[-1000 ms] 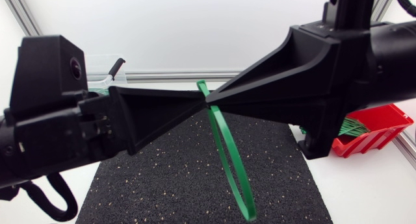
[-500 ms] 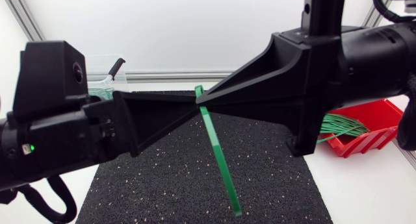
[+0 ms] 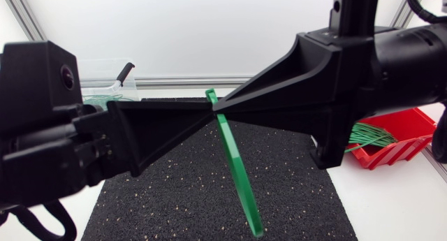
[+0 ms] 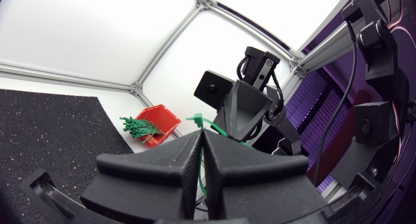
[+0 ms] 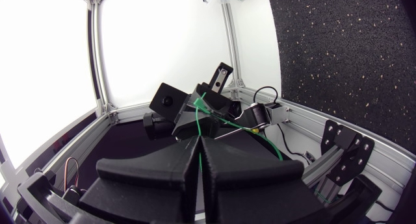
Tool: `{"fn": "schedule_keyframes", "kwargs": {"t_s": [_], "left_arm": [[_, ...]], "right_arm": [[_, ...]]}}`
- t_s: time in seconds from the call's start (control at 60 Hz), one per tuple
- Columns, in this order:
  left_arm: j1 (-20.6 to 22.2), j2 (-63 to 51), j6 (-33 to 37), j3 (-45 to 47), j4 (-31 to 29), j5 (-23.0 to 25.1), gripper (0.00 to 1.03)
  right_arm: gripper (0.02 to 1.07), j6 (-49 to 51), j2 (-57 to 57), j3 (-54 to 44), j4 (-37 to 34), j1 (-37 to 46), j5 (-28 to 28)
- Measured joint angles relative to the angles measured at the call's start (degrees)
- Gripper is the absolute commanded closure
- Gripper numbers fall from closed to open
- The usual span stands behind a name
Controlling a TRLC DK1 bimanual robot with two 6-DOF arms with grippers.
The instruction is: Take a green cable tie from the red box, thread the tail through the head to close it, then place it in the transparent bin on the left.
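A: Obstacles from above?
B: Both arms: left gripper (image 3: 207,110) and right gripper (image 3: 218,112) meet tip to tip, each clamped on the green cable tie (image 3: 235,172) above the black mat (image 3: 174,192); the left arm (image 3: 49,129) half-hides the transparent bin (image 3: 105,72).
A: Left wrist?
B: Clearer there: red box (image 4: 164,119), spare ties (image 4: 138,128) inside.
A: Right wrist?
B: Tie clamped there, left gripper beyond.

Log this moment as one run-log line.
left end effector: shut on green cable tie | right end effector: shut on it | tie: airborne over black mat | transparent bin: not yet reached
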State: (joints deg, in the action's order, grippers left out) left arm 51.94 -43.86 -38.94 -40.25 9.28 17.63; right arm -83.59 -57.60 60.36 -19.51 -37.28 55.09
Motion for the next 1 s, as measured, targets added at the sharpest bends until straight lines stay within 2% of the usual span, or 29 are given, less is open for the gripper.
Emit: {"fn": "schedule_keyframes", "kwargs": {"t_s": [0.217,0.683,0.717,0.8,0.85,0.9,1.0], "left_arm": [[1.2,0.0,0.4,0.0,0.0,-0.5,0.99],[5.4,0.7,3.3,0.0,-1.8,-6.1,0.99],[5.6,0.7,3.5,0.0,-1.8,-6.1,0.99],[5.6,0.7,4.3,0.0,-1.9,-6.2,0.99],[5.6,0.7,4.6,0.0,-1.9,-6.2,0.99],[5.6,0.7,4.7,0.0,-1.9,-6.1,0.99],[5.6,0.7,5.2,0.0,-1.9,-5.9,0.99]], "right_arm": [[1.01,0.0,0.4,0.0,0.0,0.6,-0.3],[1.01,0.0,-1.0,0.0,-0.3,1.1,-0.3],[0.98,0.0,-1.0,0.0,-0.5,1.1,0.0],[0.81,0.0,-1.0,0.0,-1.0,1.2,0.3],[0.78,0.0,-1.0,0.1,-1.1,1.4,0.4],[0.70,0.0,-1.0,0.2,-1.3,1.4,0.9],[0.67,0.0,-1.0,0.5,-1.6,1.4,1.8]]}}
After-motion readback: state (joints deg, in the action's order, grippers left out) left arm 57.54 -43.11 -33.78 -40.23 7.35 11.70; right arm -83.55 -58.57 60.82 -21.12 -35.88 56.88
